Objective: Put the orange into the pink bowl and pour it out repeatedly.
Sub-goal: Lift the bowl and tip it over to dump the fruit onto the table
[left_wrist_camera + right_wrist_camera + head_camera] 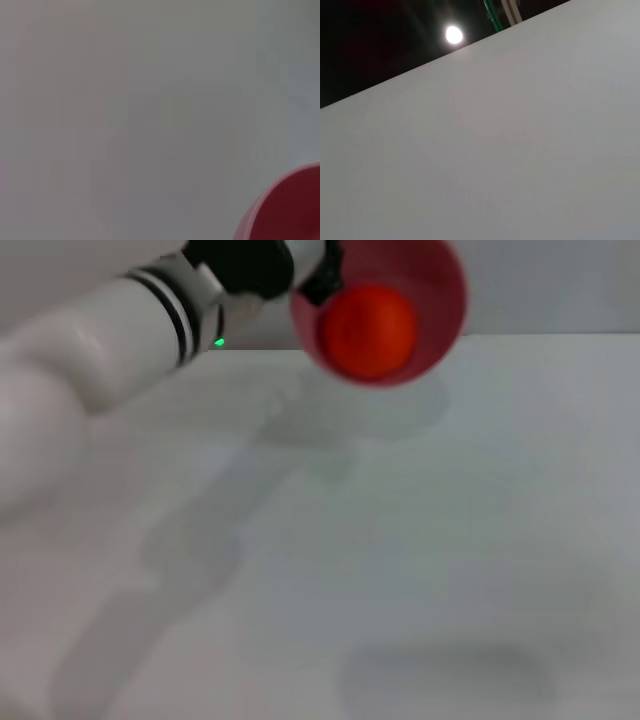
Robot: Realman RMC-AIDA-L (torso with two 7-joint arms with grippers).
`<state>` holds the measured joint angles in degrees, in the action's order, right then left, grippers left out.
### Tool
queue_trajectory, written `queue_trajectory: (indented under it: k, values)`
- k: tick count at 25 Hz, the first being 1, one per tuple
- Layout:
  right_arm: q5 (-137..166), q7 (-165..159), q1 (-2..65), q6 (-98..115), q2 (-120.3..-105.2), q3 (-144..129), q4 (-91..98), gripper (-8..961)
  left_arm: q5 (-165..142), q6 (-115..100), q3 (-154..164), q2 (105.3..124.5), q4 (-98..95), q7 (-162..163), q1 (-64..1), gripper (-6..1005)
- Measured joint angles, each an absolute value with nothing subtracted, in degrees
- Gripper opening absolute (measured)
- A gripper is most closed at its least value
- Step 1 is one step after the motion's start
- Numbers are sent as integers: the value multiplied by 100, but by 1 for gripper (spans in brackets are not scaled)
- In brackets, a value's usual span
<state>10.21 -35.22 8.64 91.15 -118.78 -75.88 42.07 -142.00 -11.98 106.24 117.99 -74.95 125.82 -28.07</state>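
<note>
In the head view my left gripper [318,280] is shut on the rim of the pink bowl [440,290] and holds it in the air above the far part of the table. The bowl is tipped with its mouth facing the camera. The orange [367,330] lies inside it against the lower wall. A piece of the pink bowl [290,210] also shows at the edge of the left wrist view. My right gripper shows in no view.
The white table [400,540] spreads below the bowl, and the bowl's shadow falls on it at the far side. The right wrist view shows the table's edge [470,47] with a dark room and a lamp [453,34] beyond it.
</note>
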Motion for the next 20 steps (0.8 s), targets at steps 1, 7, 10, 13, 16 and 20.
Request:
queue_trajectory:
  k: [1,7,10,13,16,20]
  values:
    - [1016,-3538,880,9122,-11881,-7588,4195,534,-14200,-884,10776,11802,-7453,12513,-2746,43]
    - [996,-3571,963,9134,-11876,-7607,4178,533,-14230,2484,12297,11803,-6618,12105,-2326,43]
    - [990,-3600,1063,9134,-11868,-7637,4174,533,-14256,3479,12688,11808,-6295,12107,-2294,43]
    - [1007,-3636,1126,9133,-11865,-7635,4172,533,-14258,3559,12765,11805,-6252,12137,-2283,43]
    - [1034,-3665,1193,9112,-11861,-7639,4162,534,-14258,3573,12780,11803,-6249,12140,-2246,43]
    - [1036,-3670,1282,9131,-11857,-7653,4038,534,-14260,3642,12819,11792,-6255,12142,-2220,43]
